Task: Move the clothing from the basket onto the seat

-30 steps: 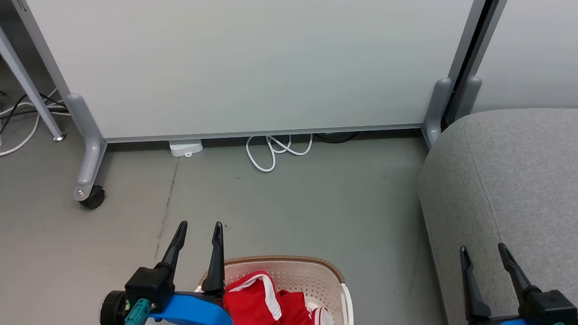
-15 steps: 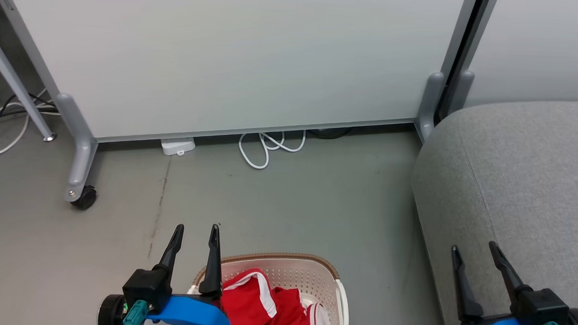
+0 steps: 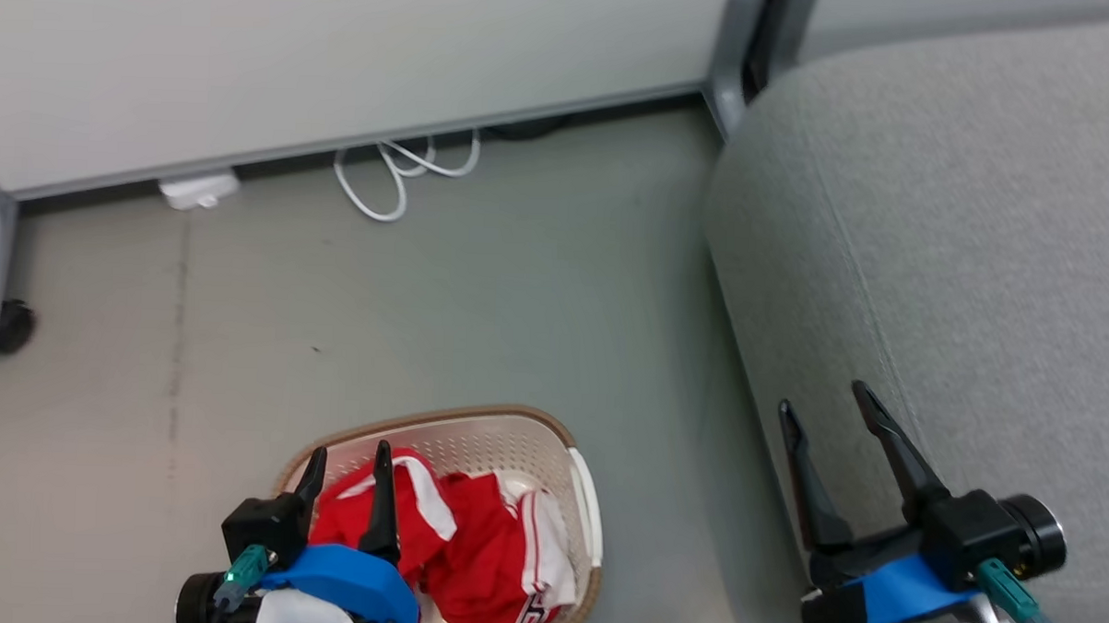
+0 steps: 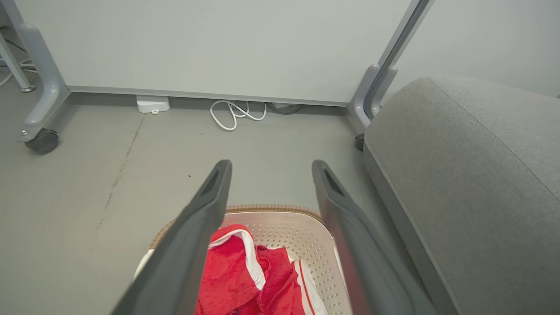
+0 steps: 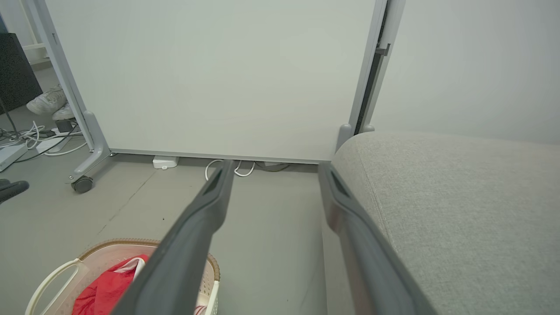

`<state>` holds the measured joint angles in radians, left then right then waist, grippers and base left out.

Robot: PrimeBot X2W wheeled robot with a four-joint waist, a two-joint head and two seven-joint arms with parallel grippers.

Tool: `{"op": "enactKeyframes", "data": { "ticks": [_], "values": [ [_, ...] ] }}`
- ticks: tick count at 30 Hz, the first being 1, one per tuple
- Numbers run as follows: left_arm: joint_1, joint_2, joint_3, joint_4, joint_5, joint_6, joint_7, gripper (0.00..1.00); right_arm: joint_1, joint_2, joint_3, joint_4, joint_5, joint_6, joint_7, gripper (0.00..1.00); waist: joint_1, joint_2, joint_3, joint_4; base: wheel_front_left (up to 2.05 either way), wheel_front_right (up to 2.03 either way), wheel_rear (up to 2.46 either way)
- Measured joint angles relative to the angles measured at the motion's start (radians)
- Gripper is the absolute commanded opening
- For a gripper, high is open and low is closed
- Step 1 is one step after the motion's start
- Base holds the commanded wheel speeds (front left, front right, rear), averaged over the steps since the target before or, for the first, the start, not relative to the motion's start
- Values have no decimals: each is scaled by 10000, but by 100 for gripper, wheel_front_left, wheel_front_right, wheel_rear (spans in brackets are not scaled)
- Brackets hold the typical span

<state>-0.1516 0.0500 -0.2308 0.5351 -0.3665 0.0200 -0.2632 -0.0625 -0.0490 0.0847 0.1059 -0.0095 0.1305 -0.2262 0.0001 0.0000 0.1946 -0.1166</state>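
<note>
Nearest, the left gripper (image 3: 348,452) hangs over the basket (image 3: 440,412), its two long dark fingers apart with nothing between them. Its blue wrist cover hides the basket's near left part, and whether the fingertips touch the fabric cannot be told. The clothing (image 3: 473,539) lies bunched inside the basket: soft red cloth with white trim and stripes, and a bit of black-and-white lettering at the lower edge, too cut off to read. How many garments make up the heap is unclear. The basket is oval, of cream plastic with small holes through its walls, a brown woven-look rim and a white handle on its right side; its near end runs off the bottom of the head view. To the right, the right gripper (image 3: 821,399) is held over the rounded front edge of the seat (image 3: 963,224), jaws also spread and empty. The seat is light-grey woven upholstery with a stitched seam along its curve; it passes out of the picture at the right and stands just beside the basket, a strip of smooth grey floor (image 3: 481,290) between them. Farther off, a looped white cable (image 3: 393,172) and a small white box (image 3: 199,190) lie at the foot of a pale panel (image 3: 296,53) on grey legs, one with a black caster (image 3: 10,327). In the right wrist view, white shoes (image 5: 48,103) show past the panel's left leg.
</note>
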Motion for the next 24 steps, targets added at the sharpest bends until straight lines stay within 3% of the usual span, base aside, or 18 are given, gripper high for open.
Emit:
{"op": "enactKeyframes", "data": {
  "ticks": [12, 24],
  "values": [
    [-1698, 642, 90, 2575, 305, 17, 31, 100, -1008, -13, 1175, -286, 366, 0, -270, 100, 0, 0, 2106, -1654, 0, 0, 0],
    [-3343, 1557, 228, 4171, 506, 589, 504, 100, -1470, -15, 1430, -819, 1204, 0, -353, 100, 2, 0, 4632, -2567, 0, 0, 0]
  ]
}}
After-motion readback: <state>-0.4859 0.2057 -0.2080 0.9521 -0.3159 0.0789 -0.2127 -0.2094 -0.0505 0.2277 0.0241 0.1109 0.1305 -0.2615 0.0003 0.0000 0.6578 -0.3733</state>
